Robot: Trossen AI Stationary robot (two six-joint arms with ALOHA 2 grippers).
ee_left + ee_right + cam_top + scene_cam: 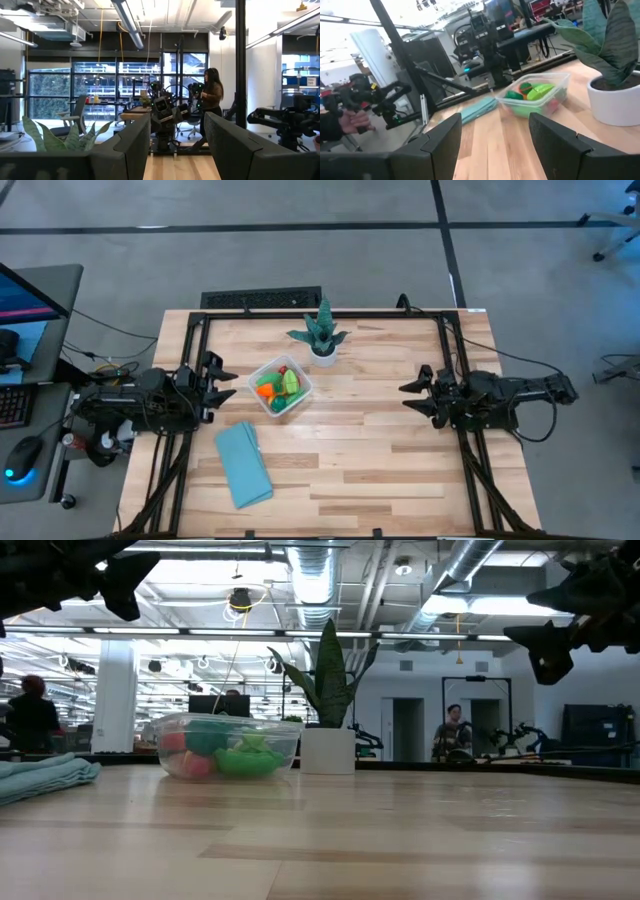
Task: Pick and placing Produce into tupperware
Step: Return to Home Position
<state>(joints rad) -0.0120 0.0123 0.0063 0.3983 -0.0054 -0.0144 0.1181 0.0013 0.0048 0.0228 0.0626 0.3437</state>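
Where heaped, produce (280, 385) (one tupperware (282, 413))

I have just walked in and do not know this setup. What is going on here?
Nothing is being handled now. The left gripper and the right gripper are parked open and empty at opposite sides of the light wooden table. The small toy fruits and vegetables, green, orange and red, lie inside the clear squarish plastic container, nearer the left gripper. A spiky teal plant in a white pot stands beside it, and a folded light-blue cloth lies apart on the wood.
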